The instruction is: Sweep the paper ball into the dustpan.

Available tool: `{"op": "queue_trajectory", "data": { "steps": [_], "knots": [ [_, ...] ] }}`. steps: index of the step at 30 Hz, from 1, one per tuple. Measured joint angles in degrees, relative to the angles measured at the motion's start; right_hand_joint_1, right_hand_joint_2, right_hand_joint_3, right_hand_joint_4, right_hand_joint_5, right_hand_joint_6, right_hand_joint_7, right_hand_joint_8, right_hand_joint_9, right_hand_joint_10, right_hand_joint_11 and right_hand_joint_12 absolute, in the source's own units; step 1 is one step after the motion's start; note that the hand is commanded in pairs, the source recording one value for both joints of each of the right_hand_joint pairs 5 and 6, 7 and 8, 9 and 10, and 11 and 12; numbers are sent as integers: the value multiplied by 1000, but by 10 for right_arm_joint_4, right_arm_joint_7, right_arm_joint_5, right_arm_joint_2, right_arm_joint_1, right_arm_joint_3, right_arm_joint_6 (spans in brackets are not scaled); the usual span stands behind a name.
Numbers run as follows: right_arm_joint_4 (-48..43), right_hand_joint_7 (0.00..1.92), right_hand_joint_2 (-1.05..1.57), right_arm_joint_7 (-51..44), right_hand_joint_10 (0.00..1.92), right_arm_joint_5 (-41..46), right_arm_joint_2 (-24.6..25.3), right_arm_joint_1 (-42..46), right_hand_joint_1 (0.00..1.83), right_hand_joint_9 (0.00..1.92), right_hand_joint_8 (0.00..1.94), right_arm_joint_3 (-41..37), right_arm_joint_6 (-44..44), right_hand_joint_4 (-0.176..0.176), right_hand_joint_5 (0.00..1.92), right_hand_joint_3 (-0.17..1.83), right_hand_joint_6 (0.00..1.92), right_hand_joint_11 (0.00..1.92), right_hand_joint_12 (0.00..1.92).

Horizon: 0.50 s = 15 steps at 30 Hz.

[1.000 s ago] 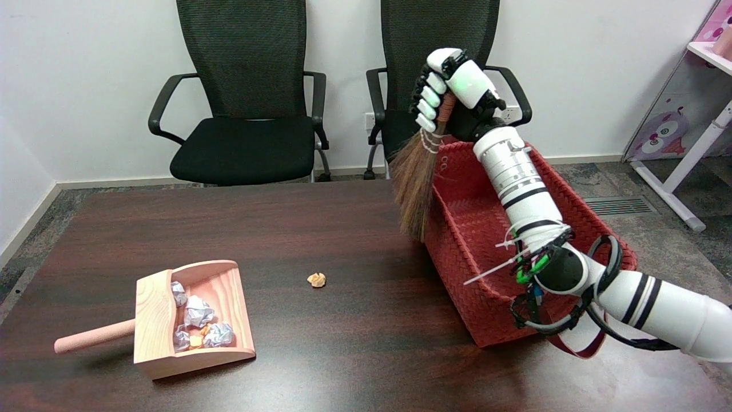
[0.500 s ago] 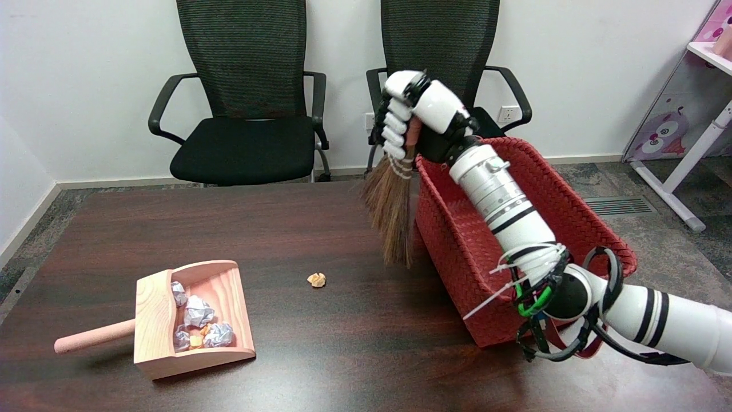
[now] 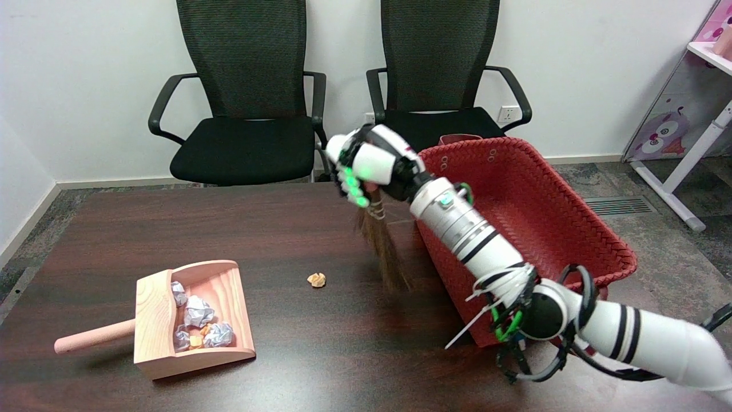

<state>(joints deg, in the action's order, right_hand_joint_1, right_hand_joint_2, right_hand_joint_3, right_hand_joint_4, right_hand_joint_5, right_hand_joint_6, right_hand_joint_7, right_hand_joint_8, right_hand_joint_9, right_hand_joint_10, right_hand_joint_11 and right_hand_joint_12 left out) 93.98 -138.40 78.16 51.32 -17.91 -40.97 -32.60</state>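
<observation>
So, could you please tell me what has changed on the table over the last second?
The right hand, gripping the broom throughout, swung it down and leftward, so the bristles now reach the table right of the paper ball. The ball, the dustpan and the basket stayed put.

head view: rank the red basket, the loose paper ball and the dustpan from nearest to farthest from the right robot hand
Measured from the right robot hand, which grips a small broom:
1. Red basket: its near corner sits just to the hand's right in the picture.
2. Loose paper ball: on the table below and slightly left of the hand.
3. Dustpan: far left, already holding crumpled paper.
</observation>
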Motion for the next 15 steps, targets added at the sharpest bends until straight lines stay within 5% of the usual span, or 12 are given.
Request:
{"op": "queue_trajectory", "data": {
  "steps": [15],
  "knots": [
    [-38, 1920, 1571, -59, 1920, -125, 114, 2, 693, 1920, 1920, -29, 97, 49, 1920, 1519, 1920, 1920, 1920]
  ]
}}
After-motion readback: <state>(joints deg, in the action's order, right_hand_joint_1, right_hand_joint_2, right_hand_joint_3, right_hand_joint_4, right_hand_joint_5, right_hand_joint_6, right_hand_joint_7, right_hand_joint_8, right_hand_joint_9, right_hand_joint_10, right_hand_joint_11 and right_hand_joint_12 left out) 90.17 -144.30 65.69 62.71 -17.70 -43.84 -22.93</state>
